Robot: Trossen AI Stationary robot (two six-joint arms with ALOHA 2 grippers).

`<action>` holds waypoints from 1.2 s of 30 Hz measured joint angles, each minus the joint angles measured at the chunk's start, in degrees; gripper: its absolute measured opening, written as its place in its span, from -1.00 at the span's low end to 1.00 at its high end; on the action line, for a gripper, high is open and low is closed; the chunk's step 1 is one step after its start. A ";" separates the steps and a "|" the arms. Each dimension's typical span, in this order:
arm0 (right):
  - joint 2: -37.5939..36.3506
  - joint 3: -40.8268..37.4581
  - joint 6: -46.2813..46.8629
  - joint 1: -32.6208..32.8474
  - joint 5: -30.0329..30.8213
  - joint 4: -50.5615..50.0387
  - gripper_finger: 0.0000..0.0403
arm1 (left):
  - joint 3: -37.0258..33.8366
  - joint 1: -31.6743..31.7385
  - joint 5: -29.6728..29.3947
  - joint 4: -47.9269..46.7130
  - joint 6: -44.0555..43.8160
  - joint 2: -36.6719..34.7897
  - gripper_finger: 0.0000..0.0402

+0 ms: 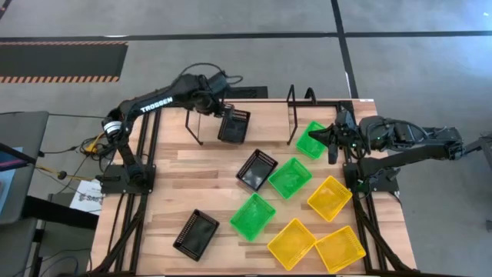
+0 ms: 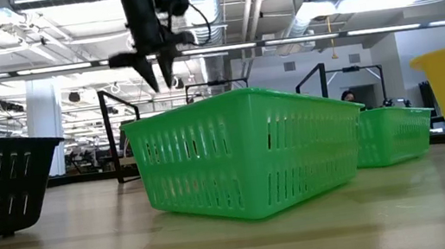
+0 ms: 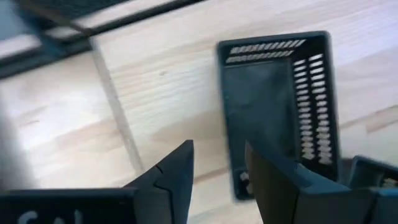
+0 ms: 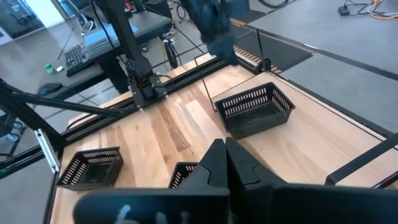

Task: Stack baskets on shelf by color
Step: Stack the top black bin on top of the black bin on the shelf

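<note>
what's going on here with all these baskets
A two-armed robot is sorting baskets onto a shelf. One black basket sits on the shelf, with the left gripper open just above it. The right gripper is high above the table, fingers closed. The other eight baskets lie loose on the table.

The high view looks straight down from well above, taking in the whole table (image 1: 207,165) and both arms. The low view sits at tabletop height, facing level across the wood into the room, very close to a green basket (image 2: 244,152). The left wrist camera looks steeply down, close over a black basket (image 3: 280,106) that the high view also shows; the right wrist camera looks across the table from higher, sharing that basket.
</note>
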 joint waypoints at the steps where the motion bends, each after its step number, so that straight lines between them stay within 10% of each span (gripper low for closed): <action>1: 0.00 0.01 0.01 0.00 0.10 -0.03 -1.00 | 2.31 -0.39 -0.70 -2.74 0.12 0.01 -0.34; 14: 2.67 -0.06 1.11 -1.92 1.58 -0.09 -1.00 | 25.86 -20.92 -28.45 -20.10 2.85 -0.56 -0.34; 36: -9.17 -0.02 1.02 -1.75 -2.66 -12.52 -1.00 | 25.74 -44.18 -23.86 -20.25 -26.97 8.49 -0.65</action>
